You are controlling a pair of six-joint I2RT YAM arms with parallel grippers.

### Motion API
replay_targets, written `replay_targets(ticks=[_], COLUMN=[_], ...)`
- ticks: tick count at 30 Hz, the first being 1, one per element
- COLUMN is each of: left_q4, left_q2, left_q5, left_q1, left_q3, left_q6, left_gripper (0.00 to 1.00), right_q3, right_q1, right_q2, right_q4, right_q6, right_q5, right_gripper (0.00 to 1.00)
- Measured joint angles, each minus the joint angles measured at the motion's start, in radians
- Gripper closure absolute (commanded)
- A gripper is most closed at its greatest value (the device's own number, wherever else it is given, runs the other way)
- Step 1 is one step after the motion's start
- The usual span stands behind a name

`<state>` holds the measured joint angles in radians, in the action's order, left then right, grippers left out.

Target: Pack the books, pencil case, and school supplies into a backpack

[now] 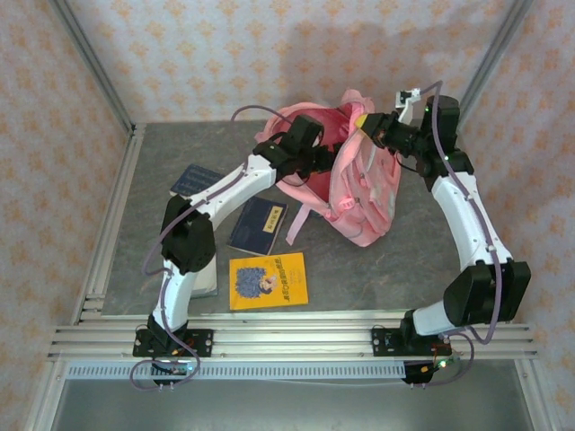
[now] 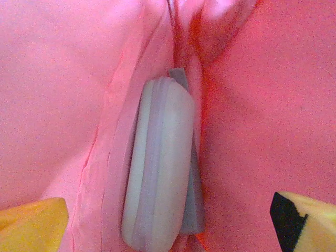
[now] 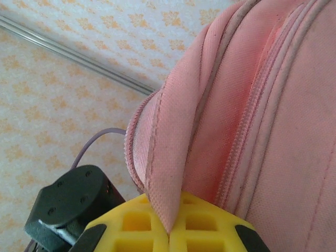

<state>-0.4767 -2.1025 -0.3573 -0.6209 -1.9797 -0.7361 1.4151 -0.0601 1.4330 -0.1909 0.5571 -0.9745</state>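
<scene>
The pink backpack (image 1: 364,193) lies at the table's middle with its mouth held up. My right gripper (image 1: 366,120) is shut on the rim of the opening, and in the right wrist view the pink fabric flap (image 3: 173,157) is pinched between the yellow fingers (image 3: 136,220). My left gripper (image 1: 316,158) reaches into the mouth and is open. Its yellow fingertips (image 2: 31,223) stand wide apart on either side of the pale pencil case (image 2: 160,168), which rests upright inside the pink lining and is not touched. Two navy books (image 1: 259,224) (image 1: 196,179) and a yellow book (image 1: 268,280) lie on the table.
A thin grey flat edge (image 2: 193,199) sits behind the pencil case inside the backpack. A pale flat thing (image 1: 208,282) lies by the left arm's base. Metal rails (image 1: 108,224) run along the table's left and near edges, and patterned walls close the back.
</scene>
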Motion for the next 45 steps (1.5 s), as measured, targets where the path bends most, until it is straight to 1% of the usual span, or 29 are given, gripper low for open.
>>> replay_targets(ticks=[6, 12, 20, 26, 28, 31, 33, 37, 38, 42, 45], left_q4=[0.008, -0.005, -0.062, -0.114, -0.122, -0.143, -0.17, -0.238, -0.249, -0.303, -0.33], left_q2=[0.0, 0.026, 0.092, 0.146, 0.158, 0.174, 0.182, 0.189, 0.195, 0.216, 0.21], left_q5=[-0.005, 0.001, -0.02, -0.02, -0.021, -0.015, 0.003, 0.084, 0.108, 0.23, 0.281], left_q1=[-0.001, 0.0, 0.002, 0.001, 0.001, 0.002, 0.006, 0.034, 0.046, 0.116, 0.168], left_q3=[-0.013, -0.049, -0.114, -0.125, -0.132, -0.133, -0.141, -0.186, -0.19, -0.195, -0.2], left_q6=[0.012, 0.056, 0.142, 0.209, 0.225, 0.252, 0.267, 0.31, 0.32, 0.373, 0.407], left_gripper=[0.0, 0.0, 0.0, 0.0, 0.05, 0.08, 0.08, 0.02, 0.0, 0.0, 0.0], right_q3=[-0.007, -0.016, 0.004, 0.044, 0.05, 0.053, 0.053, 0.055, 0.056, 0.056, 0.056], right_q1=[0.0, 0.0, -0.001, -0.01, -0.012, -0.014, -0.014, -0.014, -0.014, -0.013, -0.011], right_q2=[-0.013, -0.031, -0.04, -0.029, -0.022, -0.011, -0.009, -0.006, -0.005, 0.005, 0.014], right_q4=[-0.011, -0.035, -0.107, -0.173, -0.182, -0.193, -0.205, -0.245, -0.254, -0.294, -0.318], right_q6=[-0.017, -0.058, -0.138, -0.198, -0.212, -0.223, -0.231, -0.247, -0.249, -0.257, -0.261], right_q5=[0.026, 0.057, 0.147, 0.243, 0.267, 0.3, 0.326, 0.385, 0.397, 0.446, 0.47], right_gripper=[1.0, 1.0, 1.0, 1.0, 1.0, 1.0, 1.0, 1.0, 1.0, 1.0, 1.0])
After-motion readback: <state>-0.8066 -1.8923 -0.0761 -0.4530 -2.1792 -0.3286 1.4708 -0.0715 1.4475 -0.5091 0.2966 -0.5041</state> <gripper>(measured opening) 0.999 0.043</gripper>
